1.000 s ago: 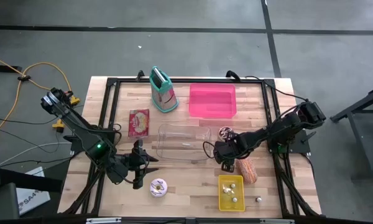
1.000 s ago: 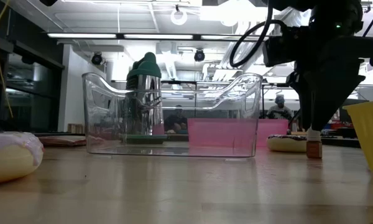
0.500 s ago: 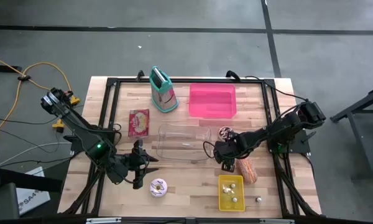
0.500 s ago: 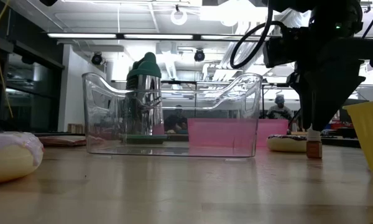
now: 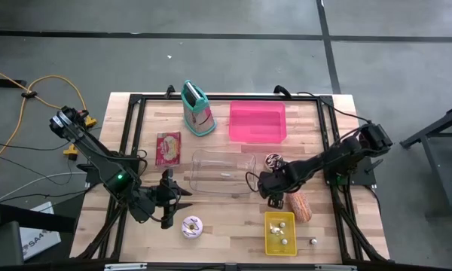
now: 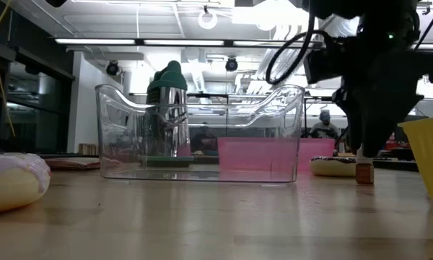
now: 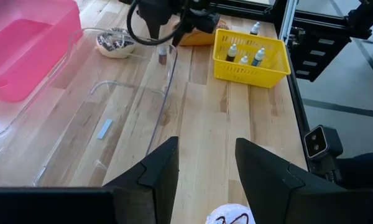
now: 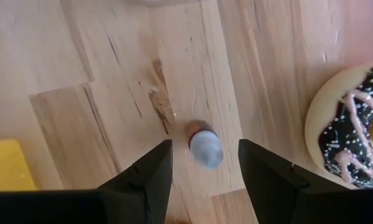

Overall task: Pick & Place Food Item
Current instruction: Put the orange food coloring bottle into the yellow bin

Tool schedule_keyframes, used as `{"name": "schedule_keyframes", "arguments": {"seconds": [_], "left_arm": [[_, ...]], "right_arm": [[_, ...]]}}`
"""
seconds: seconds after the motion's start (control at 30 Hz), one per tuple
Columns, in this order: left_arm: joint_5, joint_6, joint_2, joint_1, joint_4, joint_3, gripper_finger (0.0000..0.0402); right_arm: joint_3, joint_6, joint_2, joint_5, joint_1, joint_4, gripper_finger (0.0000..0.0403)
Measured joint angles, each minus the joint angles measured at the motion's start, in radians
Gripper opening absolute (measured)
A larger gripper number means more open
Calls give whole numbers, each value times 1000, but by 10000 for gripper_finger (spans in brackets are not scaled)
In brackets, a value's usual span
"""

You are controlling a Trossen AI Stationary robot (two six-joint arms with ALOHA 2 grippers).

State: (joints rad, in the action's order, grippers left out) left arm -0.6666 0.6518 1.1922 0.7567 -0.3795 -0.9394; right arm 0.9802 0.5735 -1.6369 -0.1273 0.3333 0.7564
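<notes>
A small brown bottle with a white cap [image 8: 205, 146] stands upright on the wooden table [image 5: 233, 214], beside a chocolate donut with sprinkles [image 8: 354, 130]. My right gripper [image 8: 204, 152] points down over the bottle. It is open, with one finger on either side of the cap and a gap to each. In the low view the bottle [image 6: 364, 172] stands just under that gripper. A white-frosted donut [image 5: 192, 226] lies near the table's front edge. My left gripper [image 5: 187, 199] hovers open just behind it, holding nothing.
A clear plastic bin [image 5: 222, 172] sits mid-table between the arms, with a pink bin [image 5: 257, 122] behind it. A yellow basket of small bottles [image 5: 280, 232] and a tan oblong food item [image 5: 300, 207] lie close to my right gripper. A teal-topped metal grater and a red packet [image 5: 168, 147] are at the far left.
</notes>
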Motion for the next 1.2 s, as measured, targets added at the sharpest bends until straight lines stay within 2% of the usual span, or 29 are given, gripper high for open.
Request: {"name": "schedule_keyframes", "arguments": {"seconds": [0.4,0.87,1.2], "left_arm": [[0,0,0,0,18,0,152],[0,0,0,0,18,0,152],[0,0,0,0,18,0,152]], "right_arm": [[0,4,-12,10,0,4,169],[0,6,-12,26,0,3,101],[0,6,-12,26,0,1,119]]}}
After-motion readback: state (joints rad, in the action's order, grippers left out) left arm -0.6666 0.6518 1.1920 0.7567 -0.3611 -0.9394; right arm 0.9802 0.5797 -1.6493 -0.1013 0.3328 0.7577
